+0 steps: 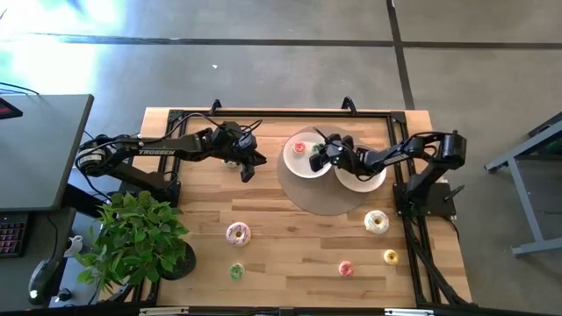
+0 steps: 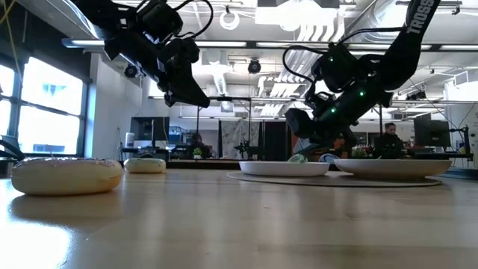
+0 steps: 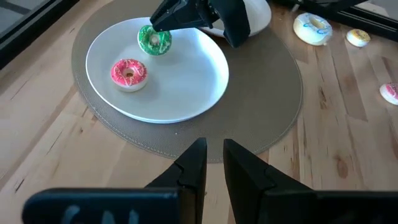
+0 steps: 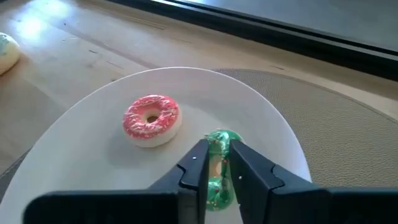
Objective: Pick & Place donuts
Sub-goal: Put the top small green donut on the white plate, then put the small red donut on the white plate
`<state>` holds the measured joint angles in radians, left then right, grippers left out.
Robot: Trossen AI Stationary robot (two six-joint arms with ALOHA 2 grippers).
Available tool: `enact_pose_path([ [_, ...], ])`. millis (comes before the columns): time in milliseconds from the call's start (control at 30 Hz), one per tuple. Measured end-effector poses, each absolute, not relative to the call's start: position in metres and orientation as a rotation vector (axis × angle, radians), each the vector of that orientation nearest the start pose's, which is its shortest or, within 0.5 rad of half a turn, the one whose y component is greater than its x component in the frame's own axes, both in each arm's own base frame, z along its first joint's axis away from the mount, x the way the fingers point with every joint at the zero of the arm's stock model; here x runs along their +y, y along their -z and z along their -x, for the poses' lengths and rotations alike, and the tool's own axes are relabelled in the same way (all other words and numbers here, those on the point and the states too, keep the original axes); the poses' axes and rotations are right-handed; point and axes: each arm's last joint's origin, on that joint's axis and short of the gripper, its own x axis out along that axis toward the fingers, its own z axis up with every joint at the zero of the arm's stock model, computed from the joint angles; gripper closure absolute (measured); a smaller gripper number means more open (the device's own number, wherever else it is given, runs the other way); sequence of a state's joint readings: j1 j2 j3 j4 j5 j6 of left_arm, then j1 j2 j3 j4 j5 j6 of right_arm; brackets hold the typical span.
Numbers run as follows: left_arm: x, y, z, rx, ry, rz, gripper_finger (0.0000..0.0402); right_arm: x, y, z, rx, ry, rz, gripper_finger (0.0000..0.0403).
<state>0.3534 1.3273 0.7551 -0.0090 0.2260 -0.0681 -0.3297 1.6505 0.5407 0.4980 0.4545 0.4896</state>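
Observation:
A green-iced donut stands tilted between the fingers of my right gripper over the left white plate. A red-iced donut lies flat on that plate just beside it. My right gripper reaches in from the table's right side. My left gripper hangs above the bare wood left of the plates. Its fingers are nearly together with only a narrow slit between them, and it holds nothing. Several more donuts lie flat on the near half of the table. My right gripper pinches the green donut between its two fingers, which hide the ring's two sides. The fingers slant down from the table's right. The donut stands tilted on edge, iced face toward the left arm. Its lower rim looks to rest on the plate.
A second white plate sits beside the first on a round brown mat. Near me lie a pink-white donut, a small green one, a red one, a yellow one and a large pale one. A potted plant stands at the near left corner.

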Motion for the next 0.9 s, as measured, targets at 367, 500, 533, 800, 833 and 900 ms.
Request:
enact_pose_path([
  [367, 0.089, -0.225, -0.260, 0.553, -0.145, 0.239, 0.0349, -0.100, -0.151, -0.259, 0.355, 0.810, -0.348, 0.0305],
  [500, 0.089, -0.225, -0.260, 0.553, -0.144, 0.239, 0.0349, -0.085, -0.181, -0.257, 0.263, 0.617, -0.399, 0.0305],
  [533, 0.089, -0.225, -0.260, 0.552, -0.144, 0.239, 0.0349, -0.079, -0.188, -0.256, 0.249, 0.557, -0.415, 0.0305],
  [800, 0.089, -0.225, -0.261, 0.545, -0.145, 0.237, 0.0349, 0.006, -0.207, -0.247, 0.378, 0.142, -0.501, 0.0304],
  [833, 0.089, -0.226, -0.261, 0.545, -0.145, 0.237, 0.0349, 0.018, -0.206, -0.246, 0.406, 0.091, -0.516, 0.0304],
  [900, 0.089, -0.226, -0.261, 0.543, -0.147, 0.244, 0.0349, 0.042, -0.203, -0.244, 0.454, -0.017, -0.524, 0.0304],
])
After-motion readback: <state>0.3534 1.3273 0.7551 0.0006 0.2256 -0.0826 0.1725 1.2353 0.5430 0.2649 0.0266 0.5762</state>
